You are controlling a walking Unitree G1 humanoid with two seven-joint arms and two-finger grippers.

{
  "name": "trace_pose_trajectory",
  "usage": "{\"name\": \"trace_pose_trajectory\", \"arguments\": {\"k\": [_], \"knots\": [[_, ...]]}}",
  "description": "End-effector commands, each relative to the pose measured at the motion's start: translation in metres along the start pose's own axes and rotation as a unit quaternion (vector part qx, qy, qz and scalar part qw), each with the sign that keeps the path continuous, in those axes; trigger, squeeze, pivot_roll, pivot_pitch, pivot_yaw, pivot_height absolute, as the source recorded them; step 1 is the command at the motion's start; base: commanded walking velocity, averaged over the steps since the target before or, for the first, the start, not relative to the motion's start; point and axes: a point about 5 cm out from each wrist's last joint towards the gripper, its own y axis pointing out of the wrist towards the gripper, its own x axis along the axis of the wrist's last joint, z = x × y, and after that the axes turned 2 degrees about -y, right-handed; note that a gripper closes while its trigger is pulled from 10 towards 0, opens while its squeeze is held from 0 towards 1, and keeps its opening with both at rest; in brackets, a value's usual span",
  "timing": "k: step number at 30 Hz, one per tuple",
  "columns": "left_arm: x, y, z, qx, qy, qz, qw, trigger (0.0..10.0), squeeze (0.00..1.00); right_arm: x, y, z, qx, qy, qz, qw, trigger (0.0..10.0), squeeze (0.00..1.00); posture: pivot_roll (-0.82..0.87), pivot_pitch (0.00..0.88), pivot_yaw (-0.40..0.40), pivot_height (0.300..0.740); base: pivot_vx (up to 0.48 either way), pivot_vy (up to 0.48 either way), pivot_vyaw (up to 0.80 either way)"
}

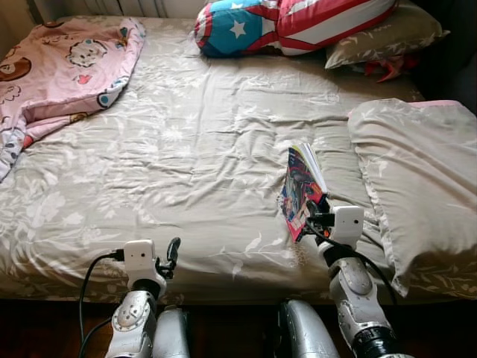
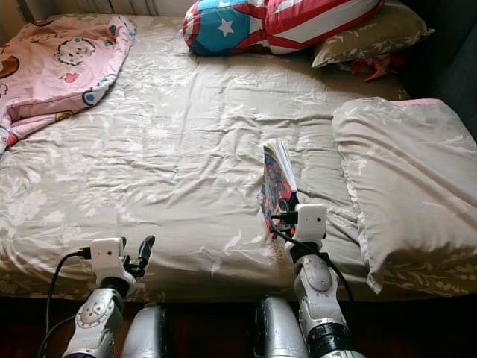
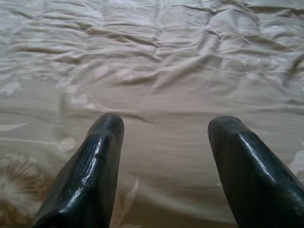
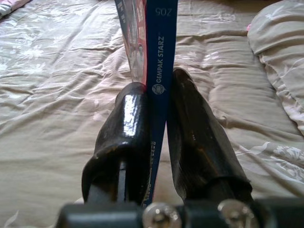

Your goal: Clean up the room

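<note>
A colourful comic magazine [image 1: 300,190] stands tilted on its edge above the bed's near right part. My right gripper [image 1: 317,212] is shut on its lower end; in the right wrist view the blue spine [image 4: 160,57] is pinched between both black fingers [image 4: 128,123]. My left gripper [image 1: 173,255] hovers low over the near left edge of the bed, open, with nothing between its fingers [image 3: 102,152].
A beige flowered sheet [image 1: 186,149] covers the bed. A pink cartoon blanket [image 1: 59,71] lies at the far left. A red, white and blue star cushion [image 1: 283,26] and a beige pillow [image 1: 391,33] sit at the head; a loose pillow [image 1: 417,171] lies right.
</note>
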Motion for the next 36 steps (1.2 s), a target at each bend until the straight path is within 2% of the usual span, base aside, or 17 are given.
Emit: {"name": "trace_pose_trajectory", "arguments": {"k": [1, 15, 22, 28, 30, 31, 32, 34, 36], "knots": [[-0.002, -0.002, 0.000, -0.004, 0.001, 0.004, 1.000, 10.0, 0.00, 0.012, 0.002, -0.001, -0.002, 0.003, -0.036, 0.999, 10.0, 0.00, -0.03, 0.212, -0.015, 0.607, 0.322, 0.000, 0.00], [-0.001, -0.002, -0.001, -0.005, 0.000, 0.003, 1.000, 10.0, 0.00, 0.016, 0.007, -0.001, 0.006, 0.004, -0.042, 0.999, 10.0, 0.00, -0.03, 0.214, -0.015, 0.607, 0.354, 0.000, 0.00], [-0.001, -0.002, 0.000, -0.006, 0.002, 0.004, 1.000, 10.0, 0.00, 0.029, 0.015, 0.002, 0.013, 0.016, -0.063, 0.998, 10.0, 0.00, -0.03, 0.218, -0.012, 0.607, 0.000, 0.000, 0.00], [-0.001, -0.002, 0.000, -0.008, 0.004, 0.005, 1.000, 10.0, 0.00, 0.033, 0.026, 0.002, 0.001, 0.102, -0.054, 0.993, 10.0, 0.00, -0.02, 0.214, -0.007, 0.607, 0.000, 0.000, 0.00], [-0.001, -0.003, 0.000, -0.009, 0.005, 0.005, 1.000, 10.0, 0.00, 0.028, 0.030, -0.002, -0.020, 0.154, -0.034, 0.987, 10.0, 0.00, -0.01, 0.211, -0.003, 0.607, 0.000, 0.000, 0.00], [-0.001, -0.003, 0.000, -0.009, 0.005, 0.005, 1.000, 10.0, 0.00, 0.028, 0.030, -0.002, -0.020, 0.154, -0.034, 0.987, 10.0, 0.00, -0.01, 0.211, -0.003, 0.607, 0.000, 0.000, 0.00], [-0.001, -0.003, 0.000, -0.010, 0.006, 0.005, 1.000, 10.0, 0.00, 0.024, 0.032, -0.006, -0.041, 0.201, -0.018, 0.979, 10.0, 0.00, -0.01, 0.209, -0.001, 0.607, 0.000, 0.000, 0.00], [-0.001, -0.003, 0.000, -0.011, 0.007, 0.005, 1.000, 10.0, 0.00, 0.021, 0.034, -0.010, -0.058, 0.240, -0.008, 0.969, 10.0, 0.00, 0.00, 0.209, 0.003, 0.607, 0.000, 0.000, 0.00], [0.000, -0.004, 0.001, -0.012, 0.008, 0.004, 1.000, 10.0, 0.00, 0.016, 0.035, -0.015, -0.081, 0.295, 0.007, 0.952, 10.0, 0.00, 0.01, 0.208, 0.007, 0.607, 0.000, 0.000, 0.00]]}}
